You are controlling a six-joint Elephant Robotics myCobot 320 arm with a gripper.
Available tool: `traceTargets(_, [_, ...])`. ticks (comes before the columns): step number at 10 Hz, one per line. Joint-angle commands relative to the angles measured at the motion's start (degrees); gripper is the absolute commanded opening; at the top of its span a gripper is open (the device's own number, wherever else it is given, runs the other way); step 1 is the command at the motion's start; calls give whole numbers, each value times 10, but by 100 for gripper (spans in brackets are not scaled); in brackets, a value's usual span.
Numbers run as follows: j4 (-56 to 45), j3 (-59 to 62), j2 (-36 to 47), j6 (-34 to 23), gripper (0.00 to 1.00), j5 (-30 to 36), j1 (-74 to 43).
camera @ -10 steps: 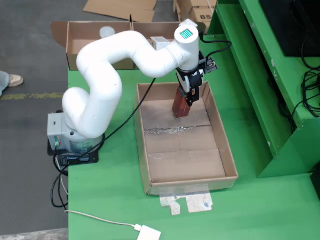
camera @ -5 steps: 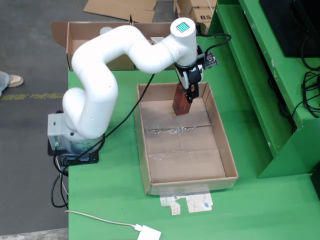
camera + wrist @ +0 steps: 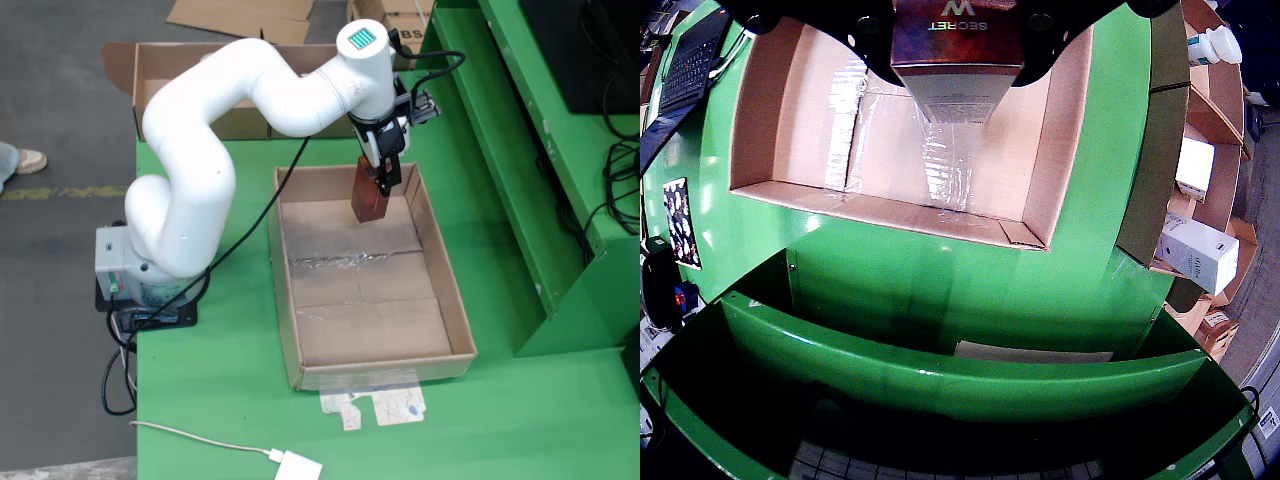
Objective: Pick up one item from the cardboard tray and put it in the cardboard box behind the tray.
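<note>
Gripper (image 3: 384,178) is clamped on the top of a small brown carton (image 3: 370,200) — it hangs just over the far end of the tray (image 3: 290,330). Looks stiff and light, probably slick-printed, so gripping its flat sides seems safest — box (image 3: 165,75) sits behind.

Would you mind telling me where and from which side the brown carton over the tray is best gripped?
Grip the brown carton near its top end, coming straight down from above, as the gripper does now. It stands upright and is tall and narrow, so its flat opposite side faces suit a two-finger pinch. The cardboard tray walls would likely hinder a sideways approach.
</note>
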Motion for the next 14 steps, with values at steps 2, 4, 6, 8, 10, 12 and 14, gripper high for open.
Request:
traceTargets(2, [-100, 185, -40, 2, 0, -3, -6])
traceTargets(4, [-117, 213, -47, 1, 0, -3, -7])
traceTargets(6, [-155, 266, -53, 8, 0, -18, 5])
traceTargets(8, [-194, 326, -71, 13, 0, -26, 10])
traceTargets(10, [-301, 519, -150, 15, 0, -31, 12])
traceTargets(12, [-308, 519, -126, 21, 0, -45, 20])
traceTargets(14, [-292, 519, -120, 26, 0, -55, 25])
